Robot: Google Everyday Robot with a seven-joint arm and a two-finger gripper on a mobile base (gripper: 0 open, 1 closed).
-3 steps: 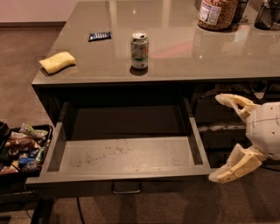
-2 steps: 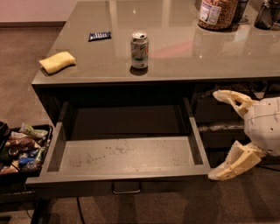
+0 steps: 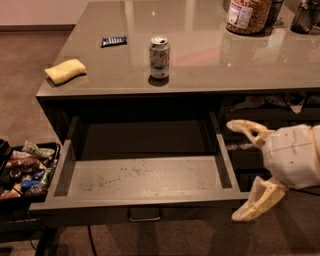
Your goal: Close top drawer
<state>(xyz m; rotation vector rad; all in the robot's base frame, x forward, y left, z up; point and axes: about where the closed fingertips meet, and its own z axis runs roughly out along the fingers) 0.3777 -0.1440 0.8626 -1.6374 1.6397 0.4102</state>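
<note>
We see the top drawer [image 3: 145,177] pulled far out from under the table [image 3: 210,65], its front edge at 6 o'clock. Our end effector [image 3: 235,171] sits at 3 o'clock, just beside the drawer's right edge, fingers spread wide and holding nothing. Open carpet [image 3: 200,240] lies below.

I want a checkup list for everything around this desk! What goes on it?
Surface: desk top, shiny, carrying a few things.
Job's things: top drawer pulled out, only dusty specks inside; handle on its front, not held.
Clutter: can upright, yellow sponge, dark packet, jar at the back.
Grippers: end effector open wide, beside the drawer's right side.
Cables: thin dark cord under the drawer.
Surroundings: carpet; tray of packets at left.
</note>
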